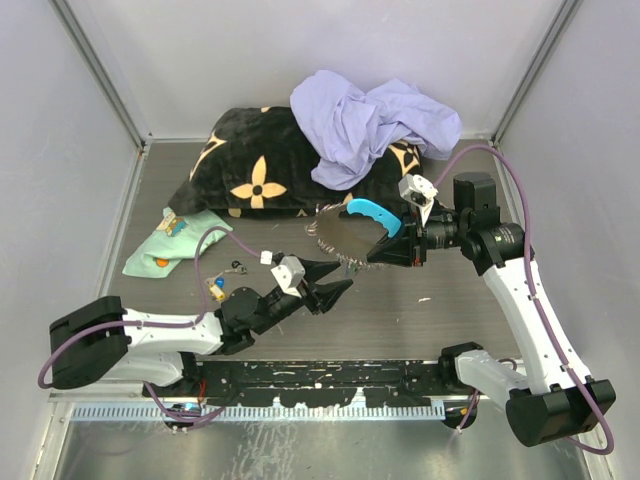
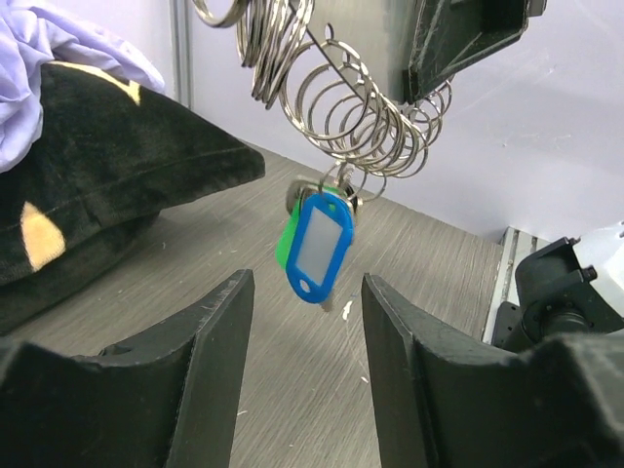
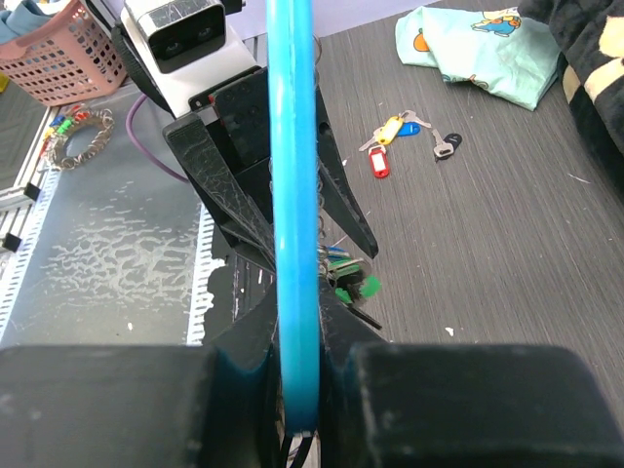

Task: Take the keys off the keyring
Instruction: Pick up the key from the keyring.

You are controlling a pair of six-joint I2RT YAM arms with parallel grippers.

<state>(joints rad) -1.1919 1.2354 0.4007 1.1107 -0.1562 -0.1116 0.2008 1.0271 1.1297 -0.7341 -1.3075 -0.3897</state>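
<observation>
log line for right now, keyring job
right pincer: shut on keyring, held up | left pincer: open, lined up on blue-tag key | loose keys: on table

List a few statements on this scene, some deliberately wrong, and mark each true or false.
1. The right hand grips the keyring by its light-blue crescent. True.
2. The left hand is shut on the blue-tagged key. False: its fingers stand apart, clear of the tag.
3. Loose tagged keys lie on the table near the mint-green cloth. True.
4. The lavender cloth lies flat on the table. False: it sits on the black cushion.
</observation>
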